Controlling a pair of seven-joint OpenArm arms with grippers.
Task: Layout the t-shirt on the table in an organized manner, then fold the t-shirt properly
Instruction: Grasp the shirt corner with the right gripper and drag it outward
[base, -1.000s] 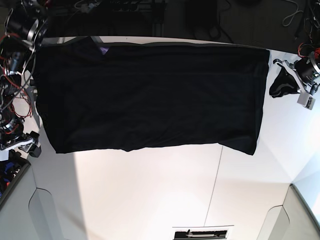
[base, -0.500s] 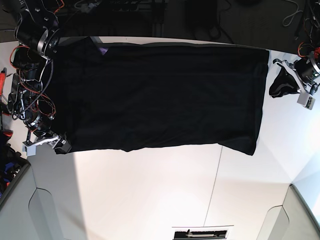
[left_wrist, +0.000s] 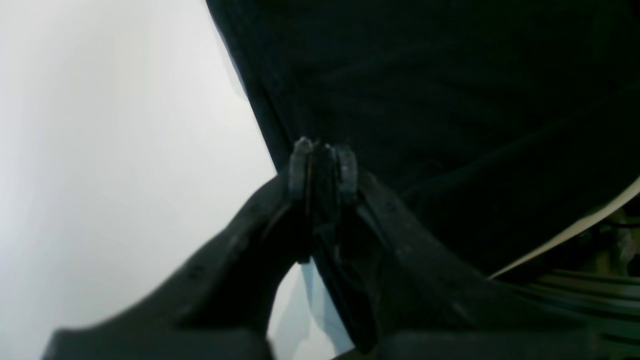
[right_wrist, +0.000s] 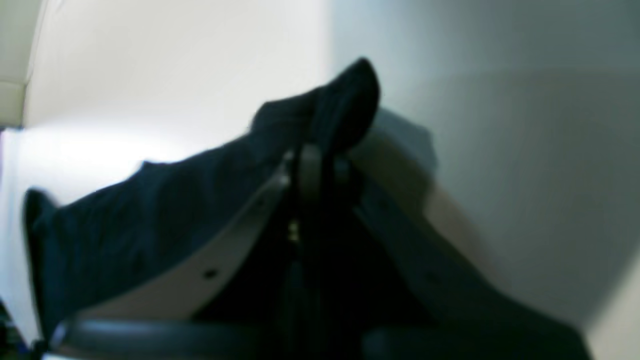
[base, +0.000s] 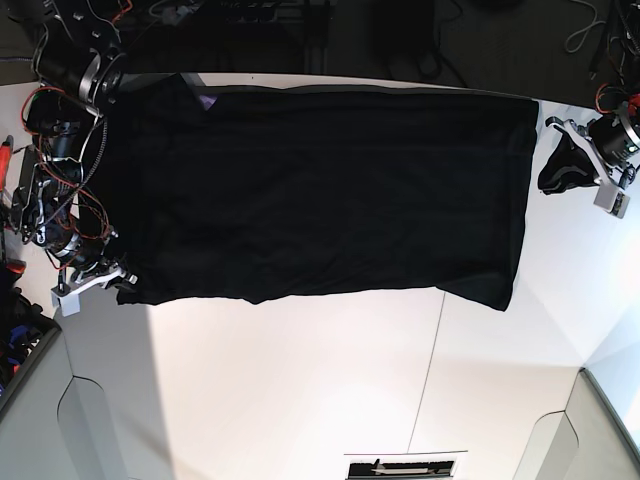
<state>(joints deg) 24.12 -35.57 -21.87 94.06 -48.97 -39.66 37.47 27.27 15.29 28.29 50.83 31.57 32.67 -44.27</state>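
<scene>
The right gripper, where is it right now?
In the base view the right gripper is at the left, at the near-left corner of the t-shirt, its jaws shut on that corner just above the table.

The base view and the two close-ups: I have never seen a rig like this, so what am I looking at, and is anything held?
This is a robot with two arms. The base view looks straight down on a white table. Spread flat across its far side lies a black t-shirt.

The other two pictures come from cameras on the wrists, each looking along its own gripper.

The right gripper, at the base view's left, is shut on the shirt's corner there; its wrist view shows dark cloth bunched at the closed fingers.

The left gripper, at the base view's right, is nearly shut and empty, hovering beside the shirt's edge; its wrist view shows nothing between the tips, with the shirt lying below them.
</scene>
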